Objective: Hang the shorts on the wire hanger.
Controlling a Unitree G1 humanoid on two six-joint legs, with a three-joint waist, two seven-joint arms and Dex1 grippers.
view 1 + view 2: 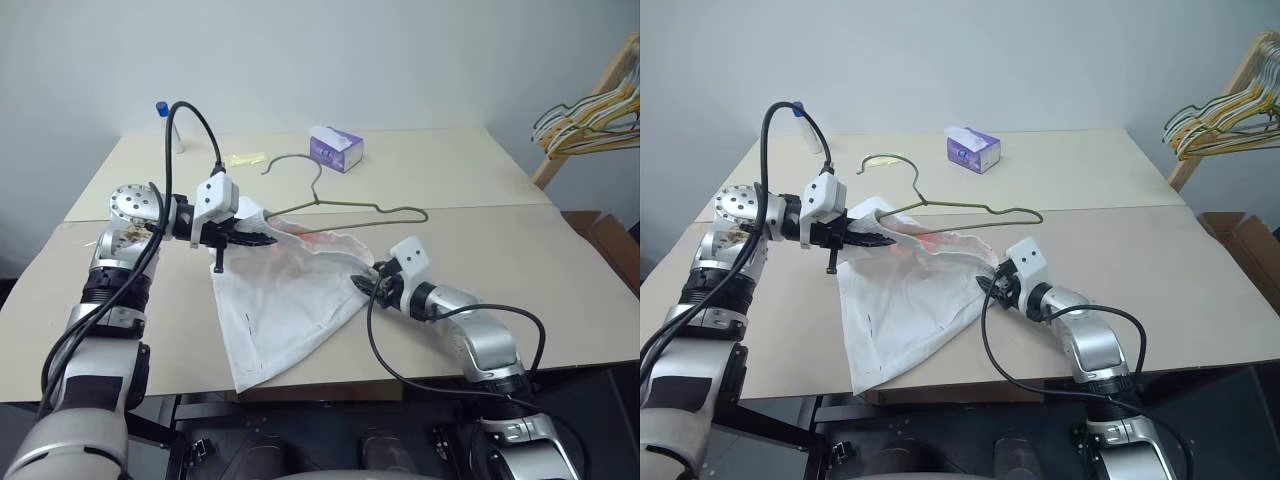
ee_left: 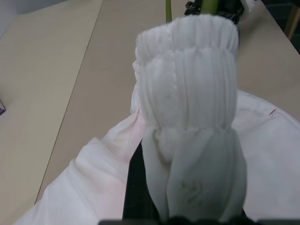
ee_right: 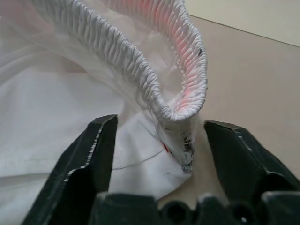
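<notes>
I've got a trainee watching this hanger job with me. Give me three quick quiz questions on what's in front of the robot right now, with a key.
1. True or false: the left gripper is shut on the waistband of the shorts.
2. How do the right gripper's jaws stand? A) clamped on the hanger B) open, either side of the waistband's end C) shut on nothing
3. What small box stands on the table beyond the wire hanger?

Key: 1 true; 2 B; 3 the purple tissue box.

Left gripper raised and clamped; right gripper low, spread wide.
</notes>
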